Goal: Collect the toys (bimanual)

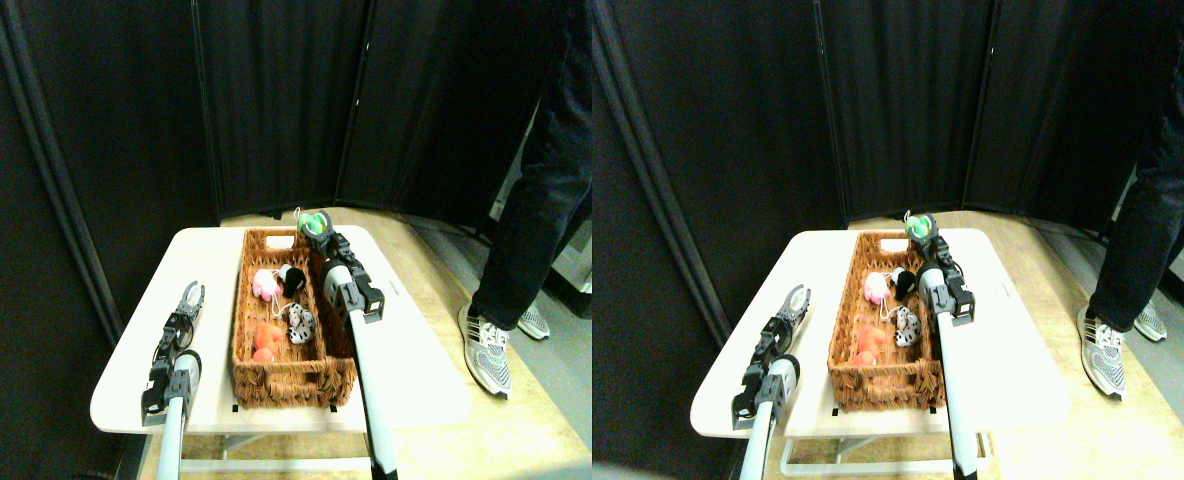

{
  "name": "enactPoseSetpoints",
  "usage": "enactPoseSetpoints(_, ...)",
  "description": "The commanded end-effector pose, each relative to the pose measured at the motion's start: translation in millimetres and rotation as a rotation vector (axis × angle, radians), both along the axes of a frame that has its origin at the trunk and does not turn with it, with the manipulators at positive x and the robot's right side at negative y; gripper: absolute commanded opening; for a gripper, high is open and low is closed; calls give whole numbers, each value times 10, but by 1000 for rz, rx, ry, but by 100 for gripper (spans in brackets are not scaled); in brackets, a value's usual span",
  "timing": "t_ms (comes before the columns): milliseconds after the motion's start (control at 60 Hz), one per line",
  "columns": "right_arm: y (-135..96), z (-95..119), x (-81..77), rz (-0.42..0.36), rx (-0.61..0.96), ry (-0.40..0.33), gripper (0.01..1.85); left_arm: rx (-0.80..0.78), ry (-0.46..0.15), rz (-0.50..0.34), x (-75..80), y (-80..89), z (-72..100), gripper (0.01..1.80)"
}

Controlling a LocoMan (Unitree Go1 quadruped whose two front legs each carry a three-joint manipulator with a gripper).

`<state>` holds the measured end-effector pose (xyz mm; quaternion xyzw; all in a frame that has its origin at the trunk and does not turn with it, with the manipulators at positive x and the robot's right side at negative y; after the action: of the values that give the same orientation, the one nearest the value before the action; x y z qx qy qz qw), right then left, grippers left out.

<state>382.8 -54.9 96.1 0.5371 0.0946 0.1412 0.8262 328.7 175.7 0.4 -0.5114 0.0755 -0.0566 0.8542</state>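
A brown wicker basket (pixel 250 352) stands lengthwise on the white table (pixel 404 370). Inside it lie a pink toy (pixel 265 284), a black toy (pixel 293 279), a black-and-white spotted toy (pixel 300 323) and an orange toy (pixel 268 341). My right gripper (pixel 313 224) is raised over the basket's far right corner, shut on a green toy (pixel 315 223). My left gripper (pixel 192 294) hovers over the bare table left of the basket, its jaws apart and holding nothing.
A person in dark trousers (pixel 537 180) and striped sneakers (pixel 487 350) stands at the right of the table. Black curtains close off the back and left. The floor is pale wood.
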Motion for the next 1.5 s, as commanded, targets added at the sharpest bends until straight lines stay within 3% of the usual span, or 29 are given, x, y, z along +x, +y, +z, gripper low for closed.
enactPoseSetpoints(17,82,63,-37,26,4,-43,1,-7,-52,-1,11,-13,73,1)
enactPoseSetpoints(317,97,-4,-29,48,27,14,1,-5,-53,3,20,-17,80,1)
enactPoseSetpoints(367,87,1,-21,58,33,38,15,-10,-53,7,22,-22,79,1)
enactPoseSetpoints(400,78,9,-25,50,27,63,34,-18,-54,1,25,-25,78,1)
enactPoseSetpoints(450,48,34,-46,32,-30,89,79,-19,-53,0,33,-27,76,1)
enactPoseSetpoints(567,25,51,-58,29,-40,97,99,-17,-53,0,48,-29,72,1)
enactPoseSetpoints(783,-45,44,-24,-4,-11,82,87,-16,-46,7,61,-34,77,1)
enactPoseSetpoints(833,-93,57,-9,-53,-15,45,62,-3,-49,2,62,-30,77,1)
enactPoseSetpoints(850,-93,57,-9,-53,-15,45,62,-3,-49,2,62,-30,77,1)
enactPoseSetpoints(950,-261,75,124,-95,39,-14,2,13,-50,8,62,-19,79,1)
enactPoseSetpoints(1200,-685,160,190,-222,-20,-29,1,-16,-39,-10,111,-10,59,1)
enactPoseSetpoints(1500,-1013,117,178,-270,-45,-53,1,-29,-20,-27,164,-48,78,1)
